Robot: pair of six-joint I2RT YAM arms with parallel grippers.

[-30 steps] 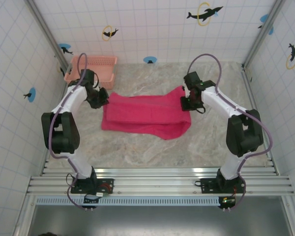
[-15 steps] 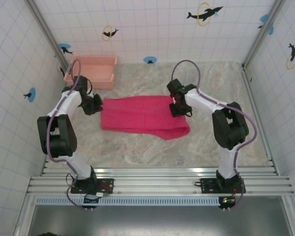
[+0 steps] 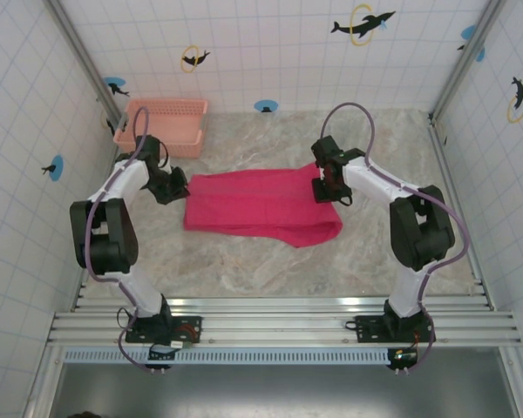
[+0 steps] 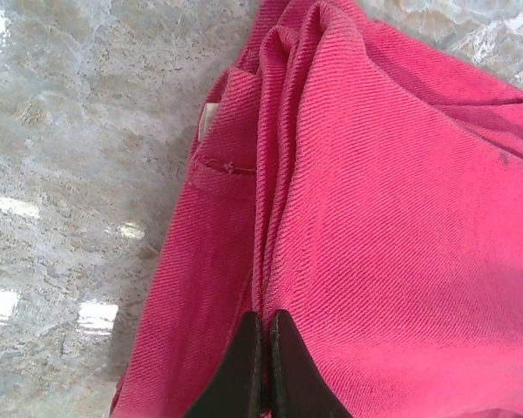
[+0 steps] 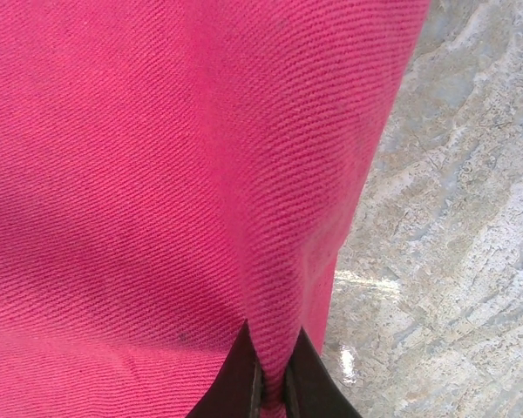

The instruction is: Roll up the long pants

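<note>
The long pants [image 3: 257,205] lie folded into a wide band across the middle of the surface [image 3: 244,270], with the basket [image 3: 161,122] well apart at the far left. My left gripper [image 4: 263,348] is pinched tight on a fold at the band's left end, and my right gripper [image 5: 270,374] nips a raised ridge of cloth near the right edge. I judge the twill soft, light and limp, with no stiffness to hold a shape, so the layers may slide over one another. I'd take hold at one end's corners, through all layers, to keep the roll even.
</note>
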